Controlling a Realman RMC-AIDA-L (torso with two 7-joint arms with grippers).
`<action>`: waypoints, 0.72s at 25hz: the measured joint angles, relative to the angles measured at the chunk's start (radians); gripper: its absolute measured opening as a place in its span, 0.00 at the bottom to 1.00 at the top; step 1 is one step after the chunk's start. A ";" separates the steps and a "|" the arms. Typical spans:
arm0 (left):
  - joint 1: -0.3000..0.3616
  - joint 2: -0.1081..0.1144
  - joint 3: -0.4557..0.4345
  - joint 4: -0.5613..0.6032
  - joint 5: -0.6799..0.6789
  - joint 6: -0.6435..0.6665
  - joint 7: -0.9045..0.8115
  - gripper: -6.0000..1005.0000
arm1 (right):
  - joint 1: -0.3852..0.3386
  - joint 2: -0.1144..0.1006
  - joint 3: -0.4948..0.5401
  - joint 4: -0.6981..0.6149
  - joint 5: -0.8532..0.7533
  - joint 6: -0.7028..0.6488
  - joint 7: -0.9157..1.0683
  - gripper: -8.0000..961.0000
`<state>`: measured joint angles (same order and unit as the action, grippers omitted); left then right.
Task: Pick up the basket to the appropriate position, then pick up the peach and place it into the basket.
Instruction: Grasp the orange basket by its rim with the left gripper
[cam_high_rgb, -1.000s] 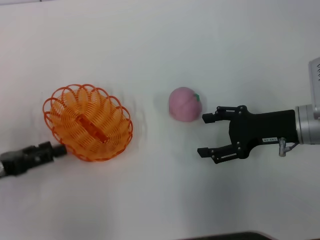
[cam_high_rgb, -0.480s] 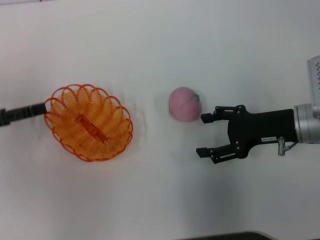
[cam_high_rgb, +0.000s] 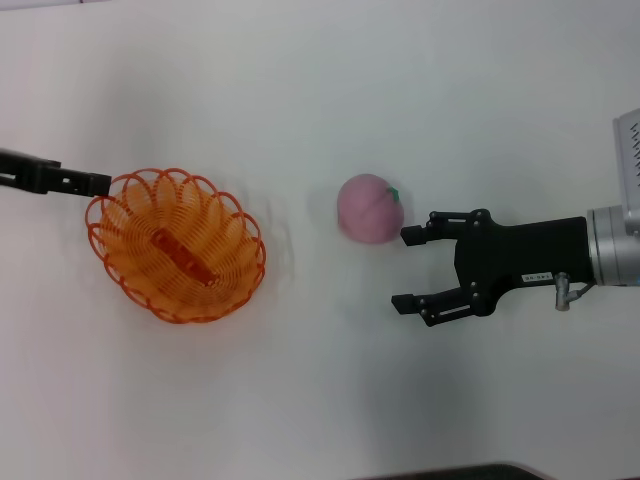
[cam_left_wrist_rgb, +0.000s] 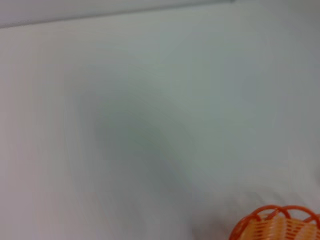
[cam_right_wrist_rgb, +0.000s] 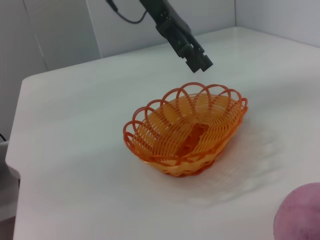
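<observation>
Since the earlier frames, our left gripper (cam_high_rgb: 100, 184) has climbed from the lower left of the head view to the upper left, and its tip now sits at the basket's far-left rim. It is open, but we cannot tell whether it touches the rim. From the right wrist camera the same gripper (cam_right_wrist_rgb: 197, 62) hangs just above the basket's (cam_right_wrist_rgb: 186, 131) far rim, with a gap showing between them.

Moving right, the basket (cam_high_rgb: 176, 245) sits on the white bench (cam_high_rgb: 320, 90) in the left half of the head view, its flat orange strip lying diagonally along the bottom. Only a corner of its rim (cam_left_wrist_rgb: 276, 225) shows in the left wrist view, at the lower right.

Near the centre, the peach (cam_high_rgb: 370, 208) rests on the bench, well apart from the basket, its green leaf mark on the right side.

At the right, our right gripper (cam_high_rgb: 405, 270) is spread wide and holds nothing. Its upper finger (cam_high_rgb: 415, 236) lies just beside the peach; the lower one is further down, over bare bench.
</observation>
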<state>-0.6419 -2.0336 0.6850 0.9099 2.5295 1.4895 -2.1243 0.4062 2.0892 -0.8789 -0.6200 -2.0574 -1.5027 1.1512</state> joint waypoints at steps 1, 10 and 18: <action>-0.025 0.001 0.025 0.003 0.035 0.000 -0.024 0.88 | 0.000 0.000 0.000 0.000 0.000 0.000 0.000 0.97; -0.136 0.003 0.131 0.014 0.142 0.034 -0.106 0.88 | 0.003 0.000 0.000 -0.004 0.000 0.000 0.001 0.97; -0.162 -0.026 0.245 -0.035 0.173 -0.042 -0.126 0.87 | 0.012 0.000 0.000 0.000 0.000 0.005 0.001 0.97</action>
<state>-0.8040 -2.0599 0.9305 0.8747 2.7028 1.4477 -2.2508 0.4178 2.0893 -0.8790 -0.6203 -2.0570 -1.4981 1.1520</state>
